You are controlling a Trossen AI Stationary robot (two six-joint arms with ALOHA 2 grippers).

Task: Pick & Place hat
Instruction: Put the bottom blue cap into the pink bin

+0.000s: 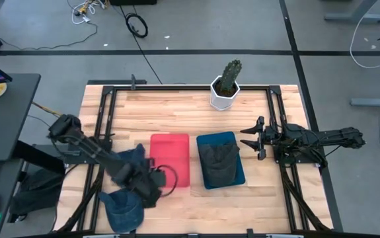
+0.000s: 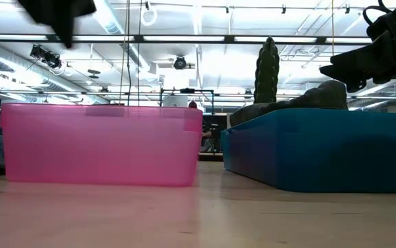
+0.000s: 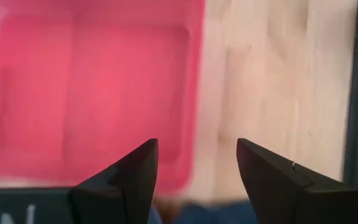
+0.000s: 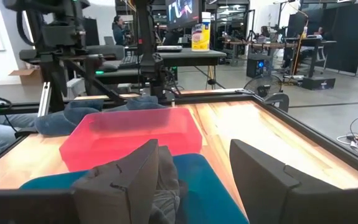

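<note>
Denim hat [image 1: 122,206] lies at the table's [image 1: 176,102] front-left corner — left gripper [image 1: 155,185] just beside it, fingers part open, empty. Advise dropping squarely onto the crown before closing, then carrying to the pink bin [image 1: 170,158]. Right gripper [image 1: 252,137] waits open beside the blue bin [image 1: 220,158].

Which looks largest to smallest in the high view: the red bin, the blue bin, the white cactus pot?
1. and 2. The blue bin and the red bin: they look about alike in footprint, so I would not rank them.
3. The white cactus pot, clearly the smallest.
</note>
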